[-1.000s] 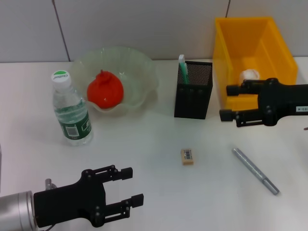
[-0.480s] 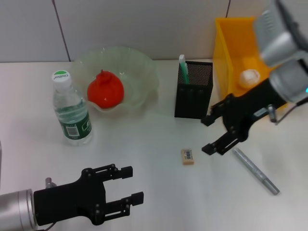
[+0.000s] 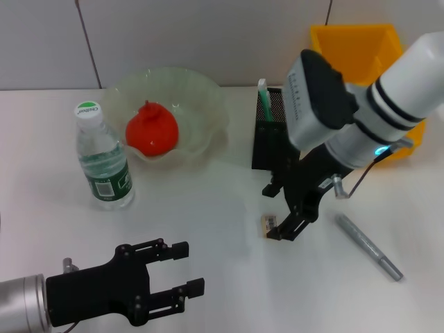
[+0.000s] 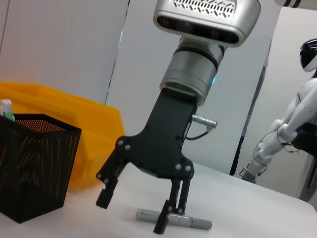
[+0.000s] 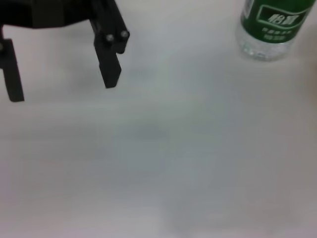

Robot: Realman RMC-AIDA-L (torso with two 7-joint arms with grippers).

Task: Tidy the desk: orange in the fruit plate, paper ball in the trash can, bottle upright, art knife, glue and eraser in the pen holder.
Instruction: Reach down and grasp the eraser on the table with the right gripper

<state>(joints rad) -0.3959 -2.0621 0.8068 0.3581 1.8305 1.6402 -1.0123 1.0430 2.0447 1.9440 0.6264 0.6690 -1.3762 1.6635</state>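
White panelled wall backs a pale surface point(image 3: 208, 208) where most of the tidying looks done: the orange point(image 3: 152, 130) sits in the fruit plate point(image 3: 208, 97), the bottle point(image 3: 103, 163) stands upright just beside the plate, and the trash can point(image 3: 354, 45) stands at the far right, its inside hidden by the arm. The right gripper point(image 3: 276, 212) hangs over the eraser point(image 3: 266, 221), fingers spread wide and holding nothing, one tip by the pen holder point(image 3: 267, 149) side and the other close against the tan block. The left gripper point(image 3: 184, 272) waits low at the near left, fingers apart and empty. The step in hand seems to be picking up the eraser. To do it well, the fingers should straddle the block evenly, come down until the tips nearly touch the surface, then close across its narrow sides; a lopsided descent could flick so small a piece away. The grey pen-like knife point(image 3: 368, 246) lies near to the right, untouched.
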